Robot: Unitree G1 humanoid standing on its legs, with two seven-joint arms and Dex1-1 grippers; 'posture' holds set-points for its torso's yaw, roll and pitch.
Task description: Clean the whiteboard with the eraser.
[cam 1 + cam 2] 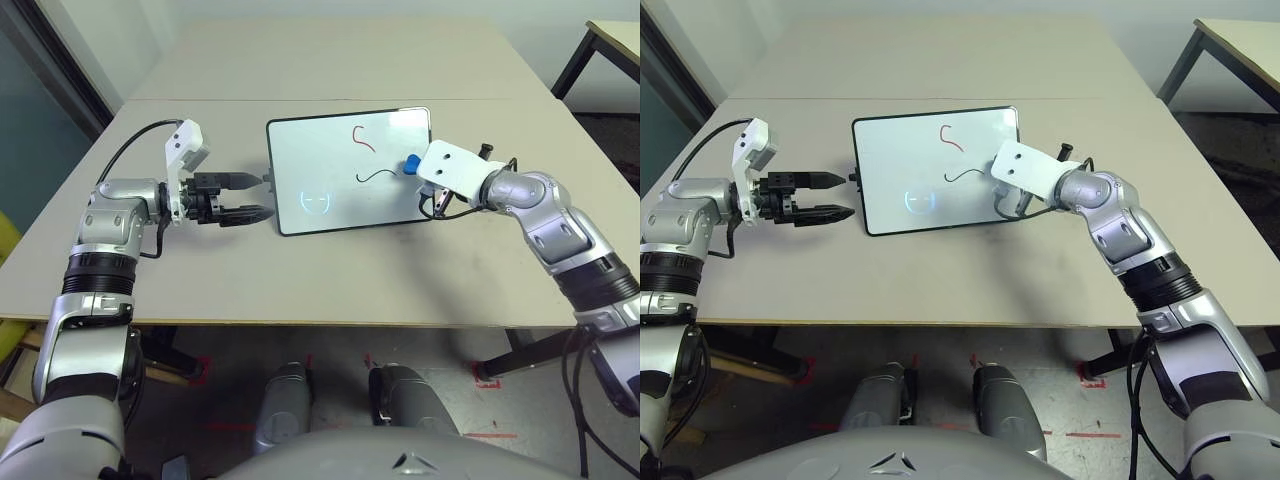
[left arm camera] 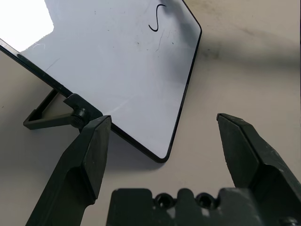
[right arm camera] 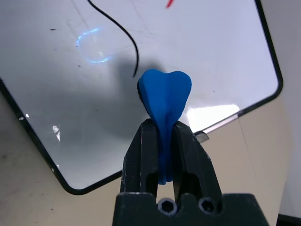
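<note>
On the beige tabletop (image 1: 330, 285), roughly midway between its left and right edges, lies a rectangular white glossy board with a thin dark frame and rounded corners (image 1: 290, 150) — its near edge well apart from the tabletop's near edge. A short curved red line (image 1: 362, 139) is drawn toward the board's far edge, and a wavy black line (image 1: 376, 175) runs nearer the middle; a pale blue glowing mark (image 1: 315, 204) shows toward its near left corner. The right gripper (image 3: 160, 123), at the board's right edge, has its black fingers closed on a soft bright blue eraser (image 3: 165, 96), pinched so that its end bulges out beyond the fingertips, over the board near the end of the black line. The left gripper (image 1: 265, 197) is at the board's left edge, its two black fingers spread apart with nothing between them — just beside the small dark folding stand (image 2: 77, 113) on the frame.
</note>
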